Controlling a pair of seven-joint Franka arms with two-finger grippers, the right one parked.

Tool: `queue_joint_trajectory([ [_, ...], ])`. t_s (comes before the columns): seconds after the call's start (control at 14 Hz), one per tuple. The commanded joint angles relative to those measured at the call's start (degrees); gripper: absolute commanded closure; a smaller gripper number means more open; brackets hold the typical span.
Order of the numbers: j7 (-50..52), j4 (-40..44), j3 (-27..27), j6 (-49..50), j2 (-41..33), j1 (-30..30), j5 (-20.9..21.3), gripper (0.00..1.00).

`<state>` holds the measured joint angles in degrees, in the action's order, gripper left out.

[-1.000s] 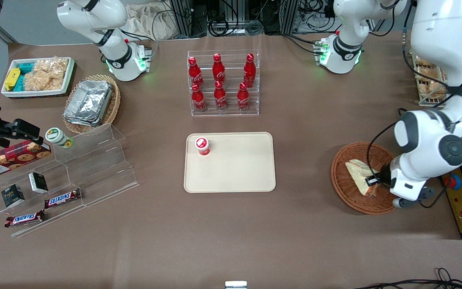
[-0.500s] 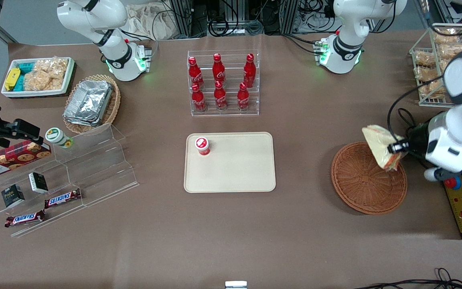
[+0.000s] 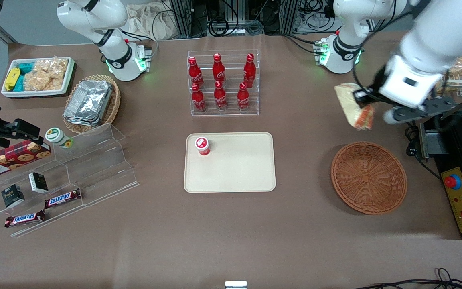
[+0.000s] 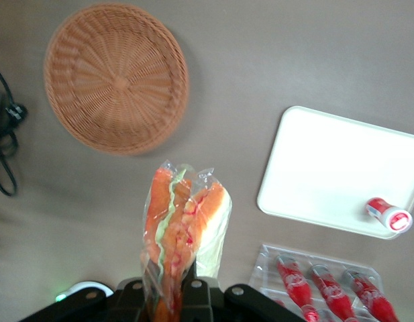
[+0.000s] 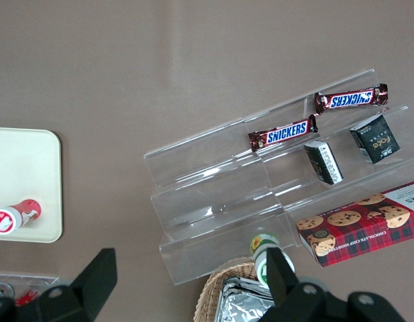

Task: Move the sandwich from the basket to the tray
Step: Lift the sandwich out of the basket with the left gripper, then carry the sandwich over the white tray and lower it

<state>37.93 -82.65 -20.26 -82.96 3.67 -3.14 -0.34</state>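
The claw (image 3: 364,97) is clamped on the sandwich (image 3: 353,105), holding it in the air above the bench, with the basket (image 3: 369,177) below and nearer the camera. The wedge looks light and soft (its clear wrap probably slippery), so gripping the bread's thick end seems safest. The tray (image 3: 229,162) lies well apart, toward the parked arm.

Claw (image 3: 362,105) raised above table, clamped on sandwich (image 3: 353,106).

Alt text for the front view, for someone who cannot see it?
The left arm's gripper is shut on the wrapped sandwich, held in the air above the table, farther from the camera than the empty wicker basket. The cream tray at mid-table holds one small red-capped container.
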Motion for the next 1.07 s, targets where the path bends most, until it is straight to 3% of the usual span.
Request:
queue_joint_trajectory([
  [0.0,9.0,0.6,-6.9,0.1,2.6,0.2,3.2,1.00],
  [0.29,20.7,0.2,-14.9,-7.8,10.8,0.1,8.8,1.00],
  [0.43,24.8,0.0,-18.0,-11.1,16.5,0.0,14.0,1.00],
  [1.0,31.0,-0.1,-17.8,-26.1,35.5,-4.8,26.5,1.00],
])
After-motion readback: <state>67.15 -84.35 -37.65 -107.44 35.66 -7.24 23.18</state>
